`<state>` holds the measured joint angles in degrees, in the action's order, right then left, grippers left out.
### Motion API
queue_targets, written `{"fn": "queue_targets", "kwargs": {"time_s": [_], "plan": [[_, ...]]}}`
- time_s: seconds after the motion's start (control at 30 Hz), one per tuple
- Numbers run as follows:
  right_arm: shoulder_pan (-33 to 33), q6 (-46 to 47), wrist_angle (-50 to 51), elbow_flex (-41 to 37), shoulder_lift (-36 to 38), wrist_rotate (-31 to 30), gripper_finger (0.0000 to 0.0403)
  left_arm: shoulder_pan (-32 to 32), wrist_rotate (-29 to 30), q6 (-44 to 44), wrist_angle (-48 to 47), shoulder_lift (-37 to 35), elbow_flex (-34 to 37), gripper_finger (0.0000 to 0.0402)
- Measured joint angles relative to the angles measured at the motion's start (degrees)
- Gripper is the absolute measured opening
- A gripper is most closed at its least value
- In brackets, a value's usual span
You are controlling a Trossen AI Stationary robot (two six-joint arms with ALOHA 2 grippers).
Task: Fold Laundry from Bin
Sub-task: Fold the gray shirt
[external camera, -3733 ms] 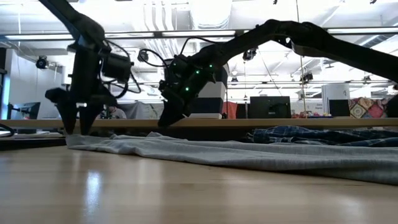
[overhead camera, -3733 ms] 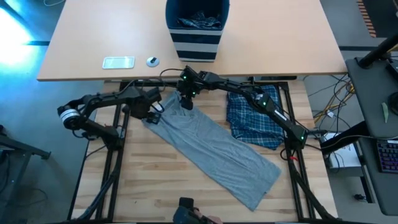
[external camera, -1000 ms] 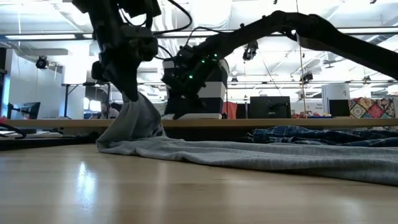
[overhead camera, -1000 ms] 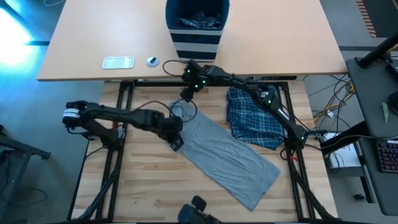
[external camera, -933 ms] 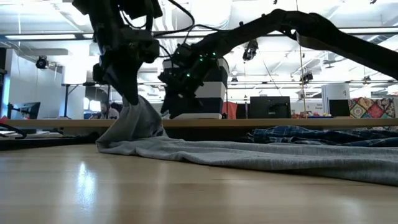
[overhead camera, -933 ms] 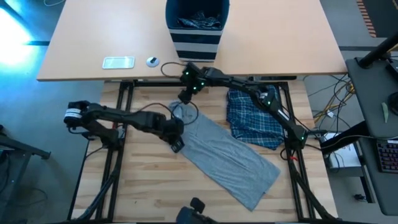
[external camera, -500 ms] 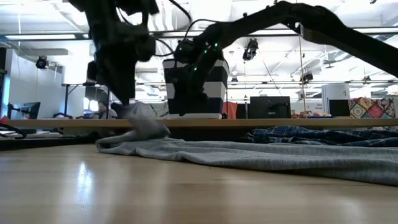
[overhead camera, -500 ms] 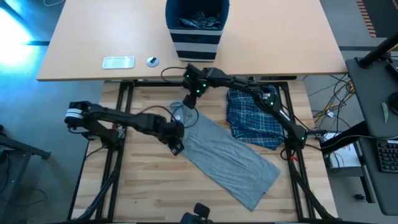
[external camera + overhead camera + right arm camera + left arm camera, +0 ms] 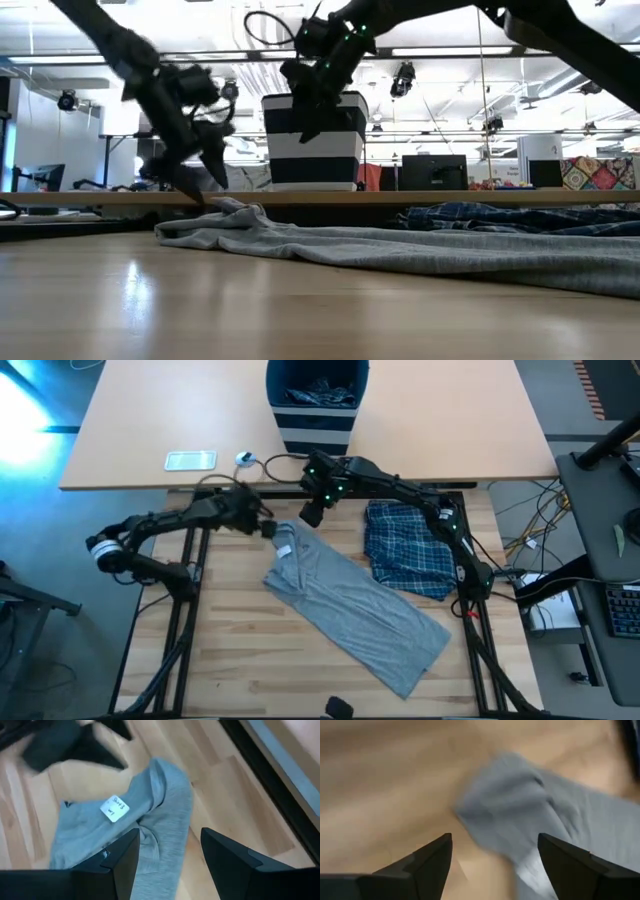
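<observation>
A grey garment (image 9: 350, 600) lies spread slantwise on the wooden table. Its far-left end (image 9: 150, 820) is folded over on itself, and a white label (image 9: 115, 809) shows there. My left gripper (image 9: 270, 528) hovers open just beyond that folded end, which shows ahead of its fingers (image 9: 520, 810), with nothing between them. My right gripper (image 9: 312, 515) hangs open above the same end, higher up (image 9: 305, 125), and is also empty (image 9: 170, 837). A blue plaid garment (image 9: 405, 555) lies folded to the right. The striped navy bin (image 9: 315, 420) stands on the far desk with dark cloth inside.
A pale desk (image 9: 450, 440) borders the far side. On it are a flat phone-like object (image 9: 190, 460) and a small round thing (image 9: 245, 458). Bare wood lies left of and nearer than the grey garment.
My left gripper has opened and let go of the grey garment's raised end, then swung toward the table's far edge. The released end has dropped and lies folded over. My right gripper has risen, staying open.
</observation>
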<state>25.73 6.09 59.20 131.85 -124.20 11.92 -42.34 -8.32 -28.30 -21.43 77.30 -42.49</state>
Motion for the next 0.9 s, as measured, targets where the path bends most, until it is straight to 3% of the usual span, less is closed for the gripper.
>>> {"fn": "queue_targets", "kwargs": {"time_s": [0.13,0.27,0.53,0.67,0.8,0.83,0.9], "plan": [[-0.4,3.2,0.0,0.0,0.9,-0.8,0.0206,-6.0,-2.3,10.5,5.7,3.3,2.0,0.0265],[-0.8,6.6,0.1,0.0,1.0,-2.0,0.0206,-7.6,-10.7,17.5,9.5,7.5,2.0,0.026],[-1.5,9.8,0.2,0.0,1.0,-3.1,0.0206,-7.7,-11.4,23.3,10.4,16.2,-1.9,0.0232],[-1.7,10.4,0.6,0.0,1.0,-3.0,0.0206,-7.7,-15.6,21.8,10.1,18.5,-4.3,0.0169],[-2.1,9.1,2.6,0.0,1.6,-3.1,0.0206,-7.2,-19.0,19.7,9.7,18.4,-6.3,0.0062],[-2.2,8.7,3.6,0.0,2.1,-3.1,0.0206,-7.1,-20.8,18.5,9.3,18.2,-6.7,0.0033],[-2.5,7.4,6.6,0.0,3.3,-3.1,0.0206,-6.7,-26.0,15.3,9.3,17.8,-7.8,0.0012]]}}
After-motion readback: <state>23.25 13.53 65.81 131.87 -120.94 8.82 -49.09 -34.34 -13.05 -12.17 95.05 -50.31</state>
